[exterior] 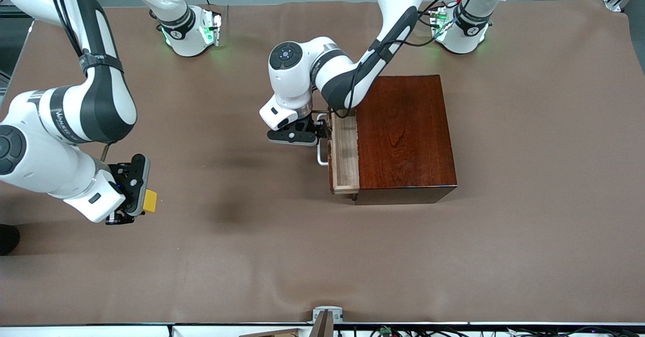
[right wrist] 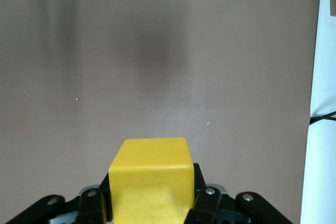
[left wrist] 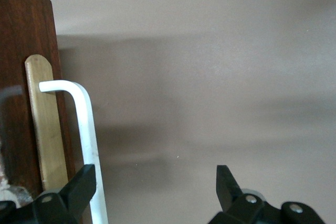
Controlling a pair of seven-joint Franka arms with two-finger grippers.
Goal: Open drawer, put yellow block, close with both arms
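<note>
The reddish-brown wooden box (exterior: pixel 403 130) stands toward the left arm's end of the table. Its drawer (exterior: pixel 345 150) is pulled partly out, and the pale wood lining shows and looks empty. The white U-shaped handle (exterior: pixel 321 148) sticks out of the drawer front and also shows in the left wrist view (left wrist: pixel 86 129). My left gripper (exterior: pixel 316 131) is open at the handle, with one finger (left wrist: pixel 84 182) against the bar and nothing gripped (left wrist: pixel 155 177). My right gripper (exterior: pixel 138 196) is shut on the yellow block (exterior: pixel 150 200) over the table's right-arm end. The block fills the jaws in the right wrist view (right wrist: pixel 149 171).
The brown table cover (exterior: pixel 282 256) stretches between the right gripper and the box. The left arm's forearm (exterior: pixel 352 75) lies over the box's corner near the drawer. A small metal mount (exterior: pixel 326 317) sits at the table edge nearest the front camera.
</note>
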